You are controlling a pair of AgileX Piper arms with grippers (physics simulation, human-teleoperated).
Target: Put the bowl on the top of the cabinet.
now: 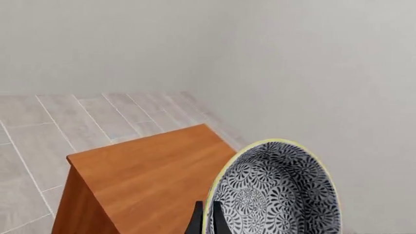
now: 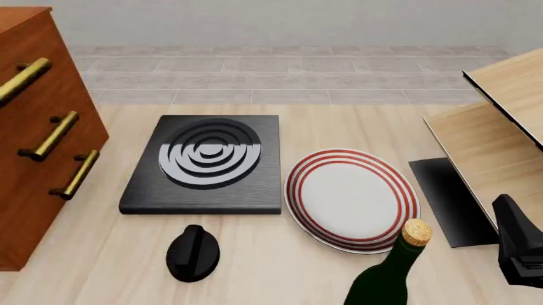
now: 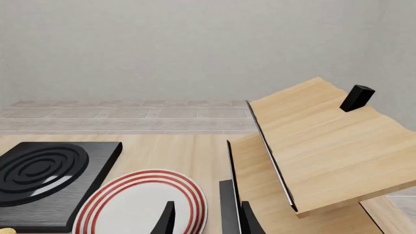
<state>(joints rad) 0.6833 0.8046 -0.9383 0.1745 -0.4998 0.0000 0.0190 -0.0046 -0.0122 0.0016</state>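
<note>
Left wrist view: the bowl [image 1: 276, 192] was pinched by its rim in the left gripper [image 1: 206, 220], one dark finger on each side of the pale edge. It hung tilted, patterned inside facing the camera. Below and beyond it lay the flat top of the cabinet [image 1: 153, 175], bare as far as I could see. The bowl looked raised above that top, near one edge of it, not resting on it; I could not tell the height of the gap.

Front view: the bowl and left arm were out of frame. Only the cabinet's drawer front with brass handles showed at far left. On the table [image 2: 357, 124] sat a black burner plate [image 2: 206, 164], a red-ringed plate [image 2: 352, 198], a small black knob [image 2: 192, 253] and a corked green bottle [image 2: 392, 270].

Right gripper [image 3: 206, 219]: fingers apart, holding nothing, parked low beside the pale wood shelf unit [image 3: 318, 146] and near the ringed plate.

My judgement: pick-up and lift were done, carry nearly done. Left to do: bring the bowl over the middle of the top, level it, lower to contact, release. Tilt at release was the risk I noted.
</note>
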